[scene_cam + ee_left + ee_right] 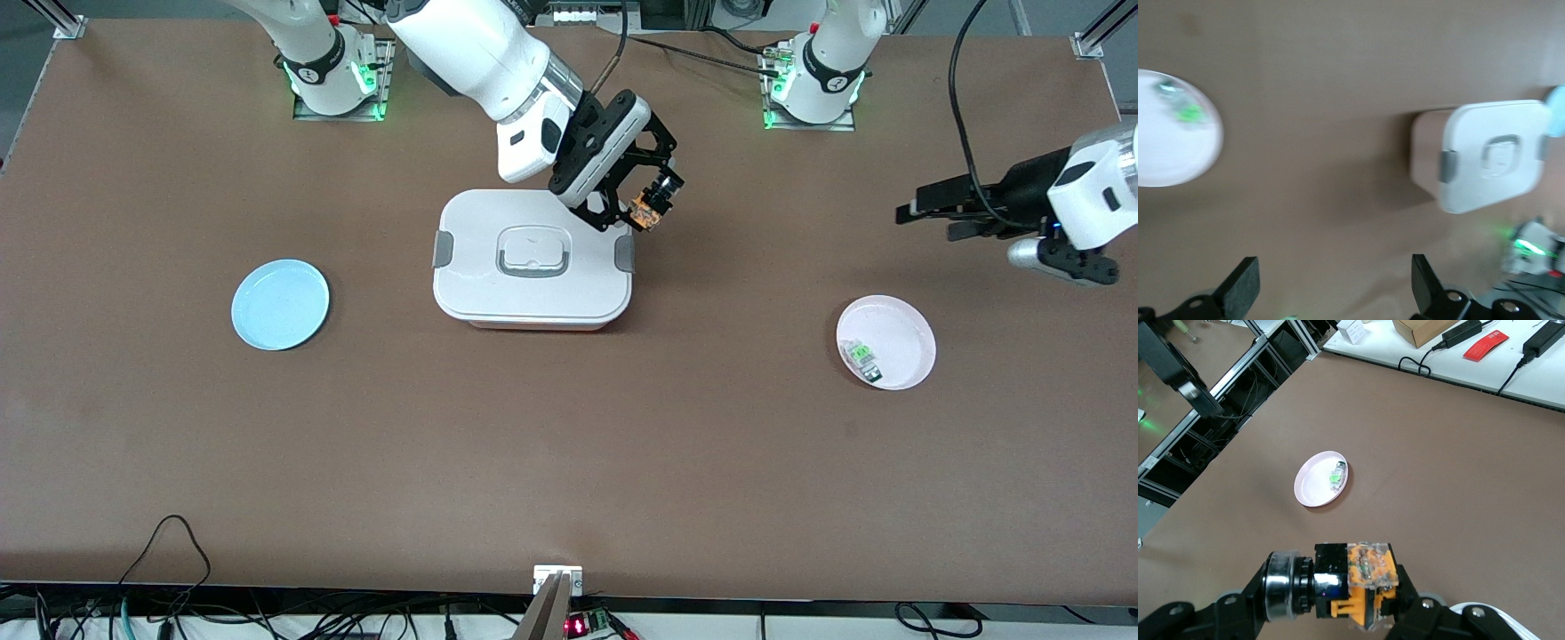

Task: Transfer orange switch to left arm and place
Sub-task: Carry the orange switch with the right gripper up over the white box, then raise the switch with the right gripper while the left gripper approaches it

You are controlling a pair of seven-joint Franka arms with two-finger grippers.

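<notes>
Over box [532, 258] corner – right hand [653, 203] grips orange switch [646, 213] | left hand [925, 213] spread, empty

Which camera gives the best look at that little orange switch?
The right wrist view: the orange switch fills the foreground, gripped by the right gripper. The front view shows it small, beside the box. The left wrist view misses it.

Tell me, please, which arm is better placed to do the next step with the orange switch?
The right. Its tool is shut on the orange switch, up by the box's edge toward the left arm's end. The left tool, open and empty, is moving toward the right one, probably to receive it.
</notes>
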